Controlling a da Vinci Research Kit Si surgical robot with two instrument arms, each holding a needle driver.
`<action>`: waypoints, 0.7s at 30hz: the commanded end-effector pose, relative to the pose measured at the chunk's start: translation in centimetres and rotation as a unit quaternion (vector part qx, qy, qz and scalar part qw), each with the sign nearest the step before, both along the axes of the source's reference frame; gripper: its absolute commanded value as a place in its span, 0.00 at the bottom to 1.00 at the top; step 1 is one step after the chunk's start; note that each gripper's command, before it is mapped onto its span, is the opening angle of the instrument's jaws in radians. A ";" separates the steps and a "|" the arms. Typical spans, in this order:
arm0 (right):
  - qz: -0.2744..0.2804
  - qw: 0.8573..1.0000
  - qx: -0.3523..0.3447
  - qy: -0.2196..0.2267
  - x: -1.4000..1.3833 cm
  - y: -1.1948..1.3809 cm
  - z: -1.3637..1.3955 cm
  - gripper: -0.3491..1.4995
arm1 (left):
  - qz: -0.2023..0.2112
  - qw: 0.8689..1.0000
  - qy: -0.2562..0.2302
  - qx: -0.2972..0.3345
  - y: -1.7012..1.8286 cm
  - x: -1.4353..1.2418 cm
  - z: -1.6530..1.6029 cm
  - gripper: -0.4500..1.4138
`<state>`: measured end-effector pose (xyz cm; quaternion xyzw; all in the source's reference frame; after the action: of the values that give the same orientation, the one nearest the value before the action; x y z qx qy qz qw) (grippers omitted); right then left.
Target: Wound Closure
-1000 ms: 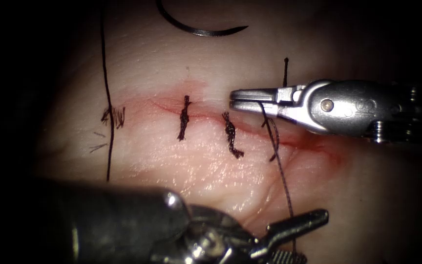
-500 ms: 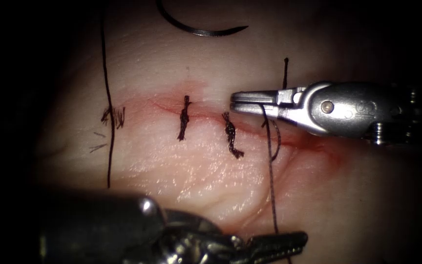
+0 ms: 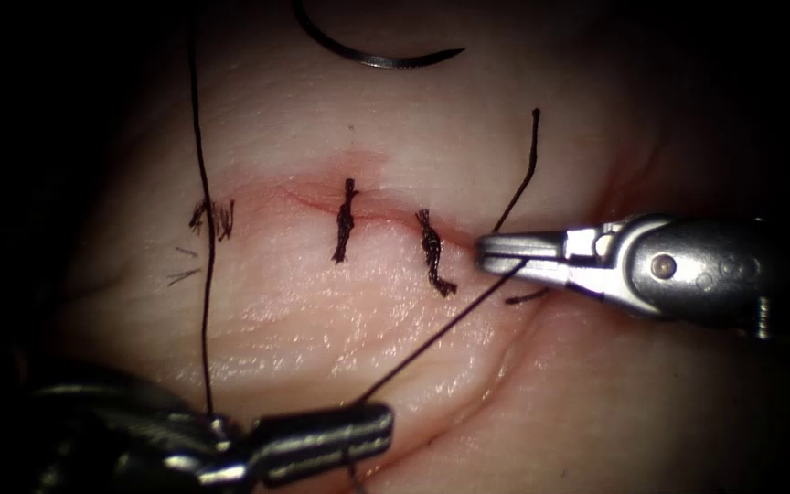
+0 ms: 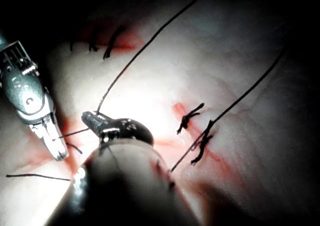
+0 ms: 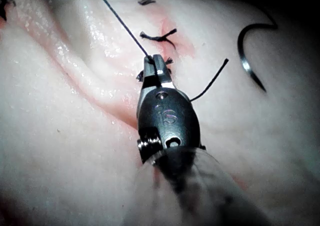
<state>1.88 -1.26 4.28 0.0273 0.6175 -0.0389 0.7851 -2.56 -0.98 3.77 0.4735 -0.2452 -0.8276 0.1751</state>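
Dark steel, the curved needle [image 3: 372,57] lies free on the tissue [image 3: 340,311] well above the cut [image 3: 386,218], held by neither tool; its long axis runs left to right, the arc bowing toward the cut, its point aimed right. Black thread [image 3: 441,329] runs taut on a slant from the right tool [image 3: 491,256] down-left to the left tool [image 3: 372,430], and a free tail rises up-right past the right tool. The right tool lies level, tip pointing left at the cut's right end, jaws pressed together on the thread. The left tool reaches in from below the cut, tip pointing right, jaws pinching the same thread. Three knotted stitches [image 3: 345,220] cross the cut.
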 end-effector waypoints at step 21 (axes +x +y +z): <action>0.095 0.994 -0.013 -0.060 -0.05 -0.23 -0.51 0.93 | -0.010 1.000 -0.004 -0.019 0.19 -0.08 -0.19 0.00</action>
<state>1.67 -1.50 3.78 -0.0344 0.5684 0.0345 0.8213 -2.58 -0.79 3.53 0.4695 -0.2663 -0.8235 0.1746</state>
